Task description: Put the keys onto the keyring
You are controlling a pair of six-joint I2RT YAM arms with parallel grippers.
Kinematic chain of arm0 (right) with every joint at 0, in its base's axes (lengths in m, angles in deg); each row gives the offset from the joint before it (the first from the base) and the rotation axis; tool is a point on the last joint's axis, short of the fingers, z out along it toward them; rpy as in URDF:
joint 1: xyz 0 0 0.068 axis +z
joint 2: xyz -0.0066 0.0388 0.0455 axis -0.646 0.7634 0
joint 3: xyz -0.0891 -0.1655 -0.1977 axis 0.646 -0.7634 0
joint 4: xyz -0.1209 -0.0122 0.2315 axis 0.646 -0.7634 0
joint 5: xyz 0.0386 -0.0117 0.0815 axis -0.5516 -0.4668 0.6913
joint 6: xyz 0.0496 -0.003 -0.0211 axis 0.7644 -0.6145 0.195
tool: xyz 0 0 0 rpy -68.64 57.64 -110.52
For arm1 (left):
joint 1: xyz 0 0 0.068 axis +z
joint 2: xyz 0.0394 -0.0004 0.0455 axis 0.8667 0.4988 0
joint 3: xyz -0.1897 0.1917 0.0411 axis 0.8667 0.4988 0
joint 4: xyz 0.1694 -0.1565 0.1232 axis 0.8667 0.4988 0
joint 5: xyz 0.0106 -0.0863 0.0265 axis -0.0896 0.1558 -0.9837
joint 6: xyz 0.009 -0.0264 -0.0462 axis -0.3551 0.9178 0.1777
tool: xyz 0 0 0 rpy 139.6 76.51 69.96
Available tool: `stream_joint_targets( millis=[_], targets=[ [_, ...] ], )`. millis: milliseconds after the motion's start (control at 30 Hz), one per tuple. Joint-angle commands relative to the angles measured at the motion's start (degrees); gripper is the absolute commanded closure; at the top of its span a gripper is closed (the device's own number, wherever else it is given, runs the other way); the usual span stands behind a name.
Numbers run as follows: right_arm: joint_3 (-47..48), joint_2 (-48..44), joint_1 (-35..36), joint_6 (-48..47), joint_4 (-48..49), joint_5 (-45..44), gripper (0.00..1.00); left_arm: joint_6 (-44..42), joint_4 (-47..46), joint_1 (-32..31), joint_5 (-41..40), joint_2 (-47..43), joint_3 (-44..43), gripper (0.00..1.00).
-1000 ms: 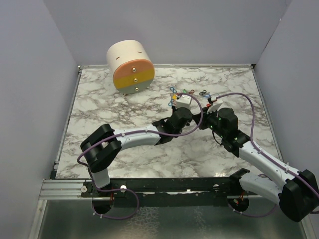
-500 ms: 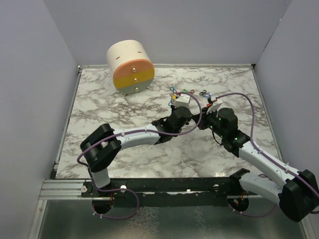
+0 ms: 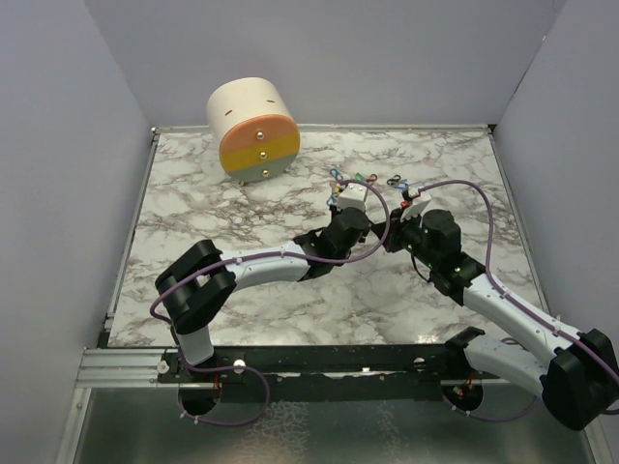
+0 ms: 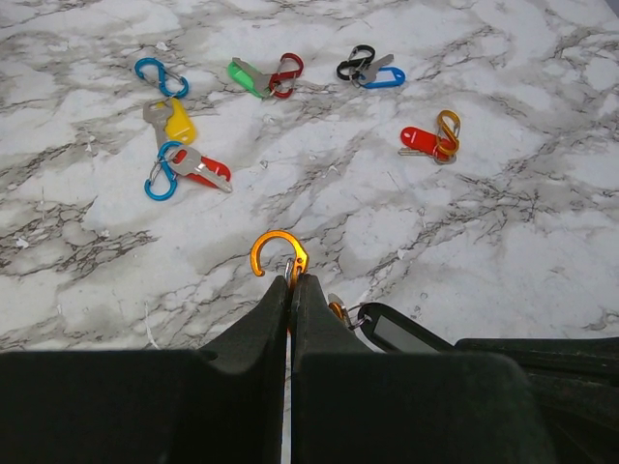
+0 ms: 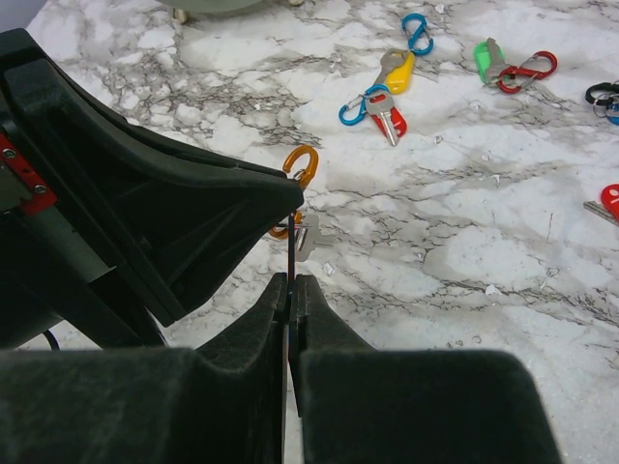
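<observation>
Left tool (image 4: 290, 282) edged back, clamping orange clip (image 4: 277, 253); right tool (image 5: 290, 286) perhaps key (image 4: 398, 330).

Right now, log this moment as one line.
left gripper: shut on orange clip | right gripper: shut on black key | other keys: on table

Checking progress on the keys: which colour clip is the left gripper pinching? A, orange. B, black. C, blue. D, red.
A: the left gripper is closed on the orange clip; the other clips lie loose on the table.
</observation>
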Motion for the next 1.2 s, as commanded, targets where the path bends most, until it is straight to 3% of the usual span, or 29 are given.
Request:
stream_joint_targets(
  millis=[0, 467, 600, 700, 867, 1000, 1167],
  targets=[
    [0.5, -1.3, 0.5, -0.6, 0.0, 0.8, 0.99, 0.5, -0.9, 0.5, -1.8, -2.3, 0.8, 1.00],
    [0.5, -1.5, 0.5, -0.6, -0.1, 0.2, 0.99, 0.5, -1.0, 1.0, -1.7, -2.5, 1.3, 1.00],
    [0.4, -1.6, 0.6, -0.5, -0.2, -0.1, 0.99, 0.6, -0.9, 1.0, -1.6, -2.5, 1.4, 0.94],
    [0.5, -1.7, 0.6, -0.4, -0.4, -0.8, 0.99, 0.9, -0.9, 1.1, -1.7, -2.5, 1.6, 0.77],
    [0.5, -2.0, 0.6, -0.4, -0.8, -1.6, 0.99, 1.5, -0.9, 1.2, -2.3, -4.5, 2.2, 0.39],
    [0.5, -2.2, 0.6, -0.3, -1.0, -2.1, 0.99, 2.0, -0.9, 1.4, -3.6, -5.6, 3.0, 0.27],
    [0.5, -2.4, 0.5, -0.3, -1.1, -2.5, 0.99, 2.7, -0.9, 2.1, -4.4, -7.3, 4.7, 0.23]
  ],
)
